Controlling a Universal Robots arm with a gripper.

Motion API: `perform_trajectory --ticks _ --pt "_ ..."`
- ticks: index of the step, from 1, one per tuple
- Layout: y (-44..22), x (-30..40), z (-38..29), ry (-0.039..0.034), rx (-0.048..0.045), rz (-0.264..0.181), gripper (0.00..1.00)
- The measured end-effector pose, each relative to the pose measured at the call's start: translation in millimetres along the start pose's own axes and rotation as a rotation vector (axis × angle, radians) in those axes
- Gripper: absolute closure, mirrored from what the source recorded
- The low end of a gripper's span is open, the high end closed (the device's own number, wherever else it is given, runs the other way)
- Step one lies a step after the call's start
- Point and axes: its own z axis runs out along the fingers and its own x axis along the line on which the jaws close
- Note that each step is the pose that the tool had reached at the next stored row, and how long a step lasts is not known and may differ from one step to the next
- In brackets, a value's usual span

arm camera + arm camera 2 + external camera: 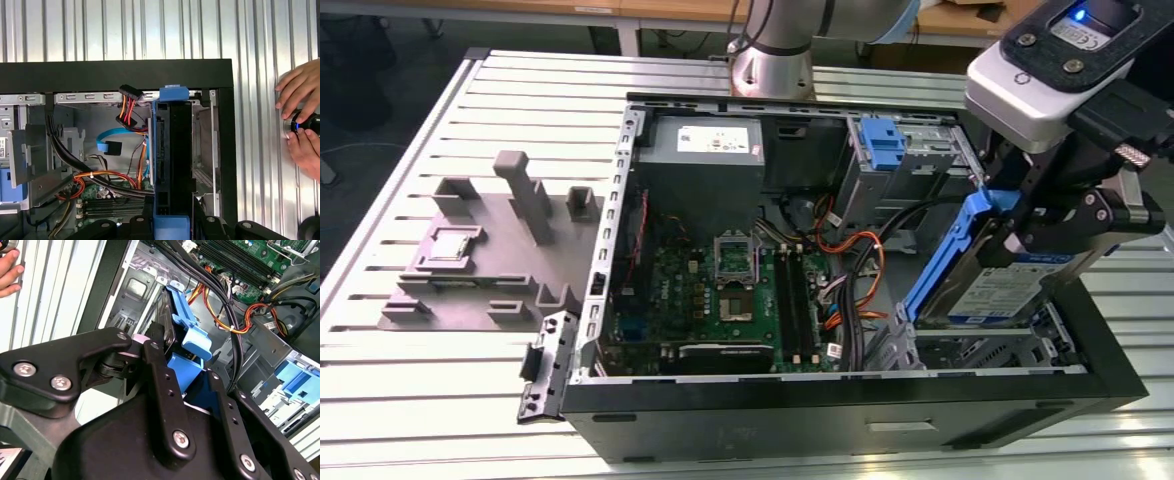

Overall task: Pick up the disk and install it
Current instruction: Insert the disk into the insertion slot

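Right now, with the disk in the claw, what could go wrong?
1. The disk, held on edge in the claw, sits beside loose orange cables; they could snag or get pinched.
2. A person's hands rest near the case; a sideways arm move could hit them.

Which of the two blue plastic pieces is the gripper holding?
The bracket around the disk, clamped by the gripper above the open case; the other, a latch, sits on the silver cage.

The disk (pixel 994 280) stands on edge in the case (pixel 854 420), to the exterior view's right of the motherboard (pixel 720 290).
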Motion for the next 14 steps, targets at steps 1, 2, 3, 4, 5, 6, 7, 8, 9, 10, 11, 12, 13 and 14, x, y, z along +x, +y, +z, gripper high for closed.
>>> perform_trajectory --ticks 1,2,3,4,5,6,7,8,9,10,11,12,13,14 --pt "0.0 0.0 0.5 0.0 0.0001 0.0 0.63" --pt "0.0 0.0 1.0 0.0 0.0001 0.0 0.63" --pt "0.0 0.0 1.2 0.0 0.0002 0.0 0.63" --pt "0.0 0.0 1.3 -0.0001 0.0002 0.0 0.63" --pt "0.0 0.0 1.5 -0.0001 0.0002 0.0 0.63" --pt "0.0 0.0 1.5 -0.0001 0.0002 0.0 0.63" --pt "0.0 0.0 1.5 -0.0001 0.0002 0.0 0.63" --pt "0.0 0.0 1.6 0.0 0.0002 0.0 0.63" --pt "0.0 0.0 1.7 0.0 0.0002 0.0 0.63" --pt "0.0 0.0 2.0 0.0001 0.0002 0.0 0.63" --pt "0.0 0.0 2.1 0.0002 0.0002 0.0 0.63" --pt "0.0 0.0 2.2 0.0002 0.0002 0.0 0.63" --pt "0.0 -0.1 2.3 0.0003 0.0002 0.0 0.63" --pt "0.0 -0.2 2.4 0.0003 0.0002 0.0 0.63"
